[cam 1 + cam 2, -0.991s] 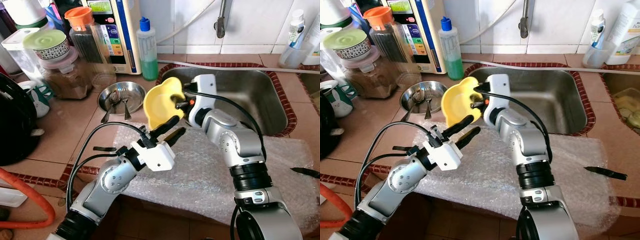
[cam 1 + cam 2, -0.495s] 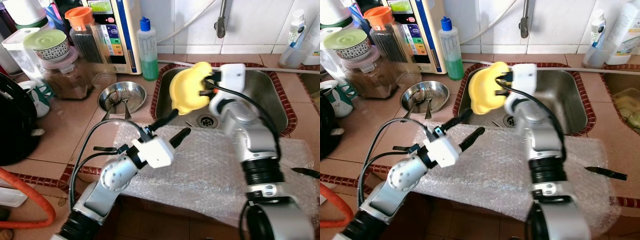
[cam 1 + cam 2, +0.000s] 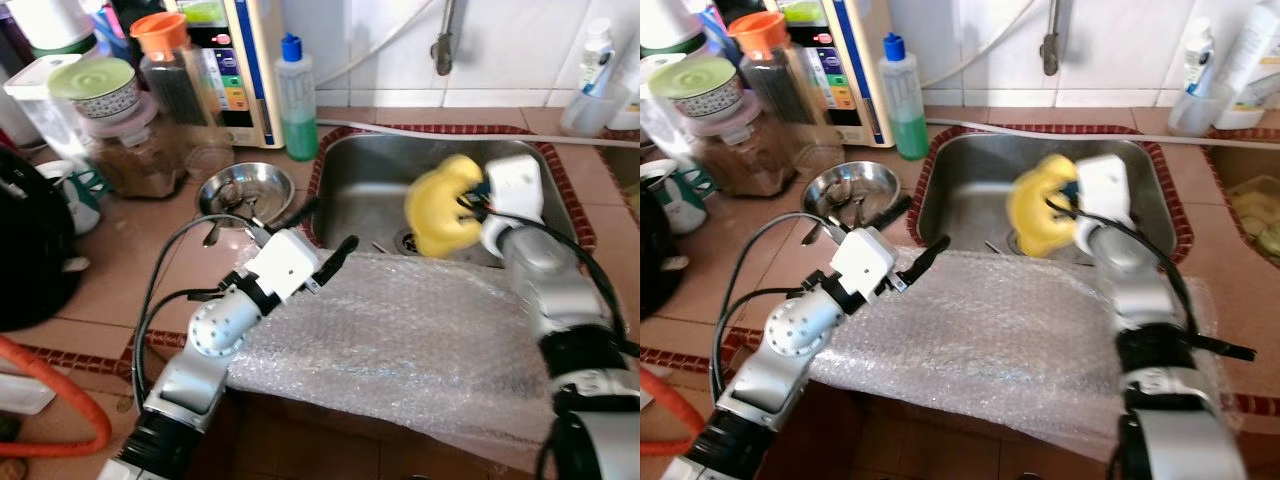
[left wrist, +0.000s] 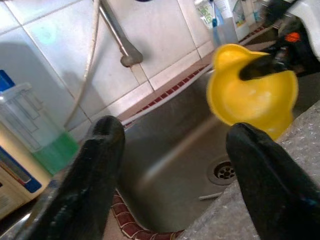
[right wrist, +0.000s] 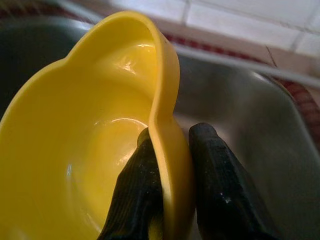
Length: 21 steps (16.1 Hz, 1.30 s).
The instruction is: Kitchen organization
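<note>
Over the steel sink, the right gripper [image 5: 170, 175] is clamped on the rim of a yellow plastic bowl [image 3: 443, 203] — one black finger inside the wall, the other outside, the rim pinched between them. The bowl hangs tipped on edge, its hollow facing sideways rather than up, and sits above the basin near the drain [image 4: 223, 171], clear of the sink [image 3: 365, 165] floor as far as the head views show. What the coming move turns on, as I judge it, is this: the bowl is already held above the basin, so the drop point lies straight below the gripper, and the wrist would need to roll the bowl level or lower it before letting go. Beside it, the left gripper [image 3: 318, 238] rests with fingers spread apart and nothing between them, over the far left corner of the bubble wrap sheet [image 3: 420, 340] that covers the counter in front of the sink; it points toward the basin but stands well apart from the bowl. The right arm is plainly the nearer one — it has the bowl. Farther out on the left counter sit a small steel dish holding cutlery [image 3: 245, 192] and a green soap bottle [image 3: 296, 100].
</note>
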{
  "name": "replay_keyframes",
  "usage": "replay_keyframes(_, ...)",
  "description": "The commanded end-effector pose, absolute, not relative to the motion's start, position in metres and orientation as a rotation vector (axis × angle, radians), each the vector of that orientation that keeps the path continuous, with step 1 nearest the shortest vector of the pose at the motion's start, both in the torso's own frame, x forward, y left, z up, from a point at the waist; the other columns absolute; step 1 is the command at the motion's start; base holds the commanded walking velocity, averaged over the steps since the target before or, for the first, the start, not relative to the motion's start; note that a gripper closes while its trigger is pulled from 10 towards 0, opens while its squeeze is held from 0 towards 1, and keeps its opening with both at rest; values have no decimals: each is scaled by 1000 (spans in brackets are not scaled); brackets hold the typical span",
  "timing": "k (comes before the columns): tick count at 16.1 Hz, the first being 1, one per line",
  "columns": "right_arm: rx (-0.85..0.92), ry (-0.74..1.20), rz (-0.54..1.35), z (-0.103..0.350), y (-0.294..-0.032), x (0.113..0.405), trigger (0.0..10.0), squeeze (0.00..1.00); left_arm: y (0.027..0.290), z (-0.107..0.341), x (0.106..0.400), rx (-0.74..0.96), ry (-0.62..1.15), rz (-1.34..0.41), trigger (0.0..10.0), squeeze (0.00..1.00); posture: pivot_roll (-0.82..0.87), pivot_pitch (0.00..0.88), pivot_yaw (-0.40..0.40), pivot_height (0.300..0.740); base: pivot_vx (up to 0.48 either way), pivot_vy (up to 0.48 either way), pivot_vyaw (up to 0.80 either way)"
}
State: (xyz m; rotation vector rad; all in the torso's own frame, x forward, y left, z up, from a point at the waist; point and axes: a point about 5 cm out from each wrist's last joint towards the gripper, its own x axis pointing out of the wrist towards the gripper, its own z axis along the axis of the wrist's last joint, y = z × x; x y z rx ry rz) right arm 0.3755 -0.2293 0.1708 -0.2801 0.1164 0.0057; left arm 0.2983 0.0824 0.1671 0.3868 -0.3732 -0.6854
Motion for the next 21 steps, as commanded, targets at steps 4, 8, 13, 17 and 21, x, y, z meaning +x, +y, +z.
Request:
replay_keyframes(4,-372,177,-11,154,-250,370,2078,0,84,159,301,404,-275,-773,10000,1000,-276,101,137,740,0,0,0)
replay_keyframes(8,-462,282,-1,133,-260,364,10000,0,86,151,299,431,-190,-857,10000,1000,-275,101,142,740,0,0,0)
replay_keyframes(13,-486,327,32,119,-257,360,10000,1000,90,147,302,477,-156,-840,10000,1000,-276,100,149,740,0,0,0)
replay_keyframes(17,-453,326,38,123,-258,363,10000,1000,91,148,303,466,-149,-833,10000,506,-276,98,148,740,0,0,0)
replay_keyframes(21,79,278,23,142,-248,376,10000,1000,90,148,303,464,-149,-839,10000,490,-278,98,147,740,0,0,0)
